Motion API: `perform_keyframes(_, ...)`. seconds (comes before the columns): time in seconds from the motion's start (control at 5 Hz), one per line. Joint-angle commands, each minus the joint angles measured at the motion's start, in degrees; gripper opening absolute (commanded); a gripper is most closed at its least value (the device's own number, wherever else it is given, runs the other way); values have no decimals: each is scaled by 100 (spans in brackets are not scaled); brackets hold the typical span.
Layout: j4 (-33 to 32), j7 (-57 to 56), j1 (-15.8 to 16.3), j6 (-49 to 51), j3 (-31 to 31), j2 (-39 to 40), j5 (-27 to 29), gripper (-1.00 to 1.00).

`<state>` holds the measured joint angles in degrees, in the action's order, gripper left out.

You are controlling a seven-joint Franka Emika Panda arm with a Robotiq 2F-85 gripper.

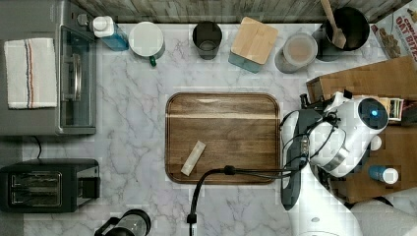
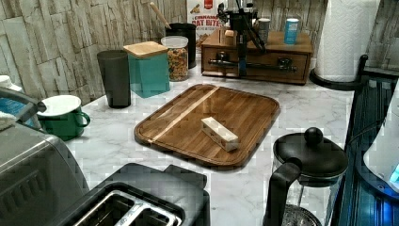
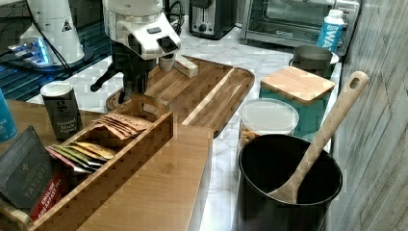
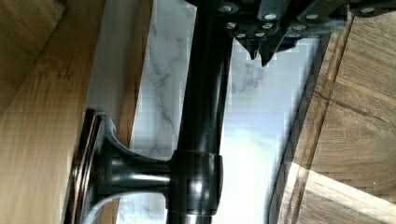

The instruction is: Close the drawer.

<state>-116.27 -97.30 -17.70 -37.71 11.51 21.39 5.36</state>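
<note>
The drawer [image 2: 273, 60] is the wide wooden front low in the cabinet at the back of the left view, and it looks about level with the cabinet's face. A dark bar handle [image 2: 263, 66] runs along it. My gripper [image 2: 242, 70] hangs straight down in front of that bar, left of its middle. In the wrist view the handle [image 4: 205, 107] stands on its post off the drawer front [image 4: 42, 140]. My gripper [image 4: 260, 55] is shut, its tips together on the bar's outer side with nothing between them. In the right view the gripper [image 3: 132, 94] drops behind the cabinet's front edge.
The wooden serving tray [image 1: 221, 103] with a small pale block [image 1: 193, 158] lies just in front of the cabinet. Cans and a tea-bag organiser [image 3: 120, 139] stand on the cabinet top [image 3: 159, 187]. A black cable [image 1: 246, 171] crosses the tray's near edge. A paper-towel roll [image 2: 346, 37] stands beside the cabinet.
</note>
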Motion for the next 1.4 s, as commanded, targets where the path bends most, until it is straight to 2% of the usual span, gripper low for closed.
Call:
perform_keyframes(0.2,1341,-348,-518,-427,462,-284,-20,-100)
perform_keyframes(1.2,1342,-351,-504,-427,479,-283,-12,-100)
perform_keyframes(1.4,1342,-380,-412,-424,579,-274,33,-100)
